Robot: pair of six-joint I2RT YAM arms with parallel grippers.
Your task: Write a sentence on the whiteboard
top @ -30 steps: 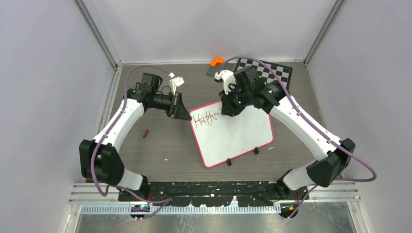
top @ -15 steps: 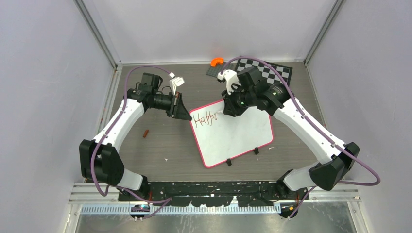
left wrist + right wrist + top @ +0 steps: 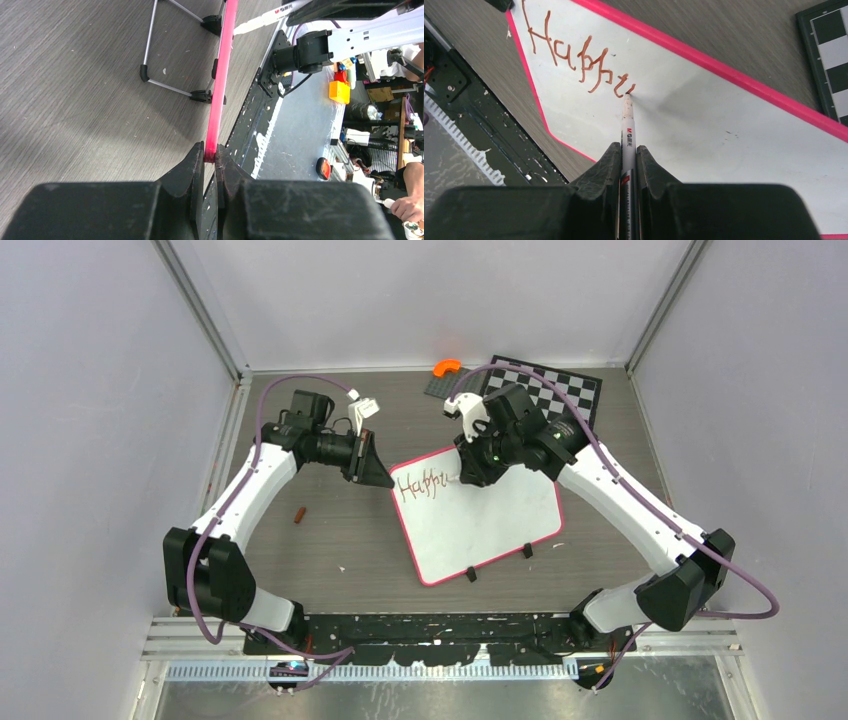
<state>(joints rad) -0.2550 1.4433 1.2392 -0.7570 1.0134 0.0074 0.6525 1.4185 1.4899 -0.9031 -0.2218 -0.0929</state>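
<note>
Jaws of the right gripper [image 3: 629, 159] are closed narrowly on a white marker [image 3: 627, 122], hiding its lower barrel. The marker's tip touches the whiteboard [image 3: 704, 125], which lies askew at mid-table. Jaws of the left gripper [image 3: 210, 156] pinch the board's pink frame at its left corner. The sentence [image 3: 574, 60] reads only "Happ" and an unfinished letter, with its first letter cut off at the wrist view's top edge. Farther back, a chessboard [image 3: 565, 390] lies partly hidden behind the right arm, near an orange object [image 3: 446, 367] too small to identify.

Your table [image 3: 320, 540] layout
whiteboard [image 3: 490, 525] lies mid-table; chessboard [image 3: 555, 390] sits behind it, to your right; marker [image 3: 627, 125] tip rests on the whiteboard.
</note>
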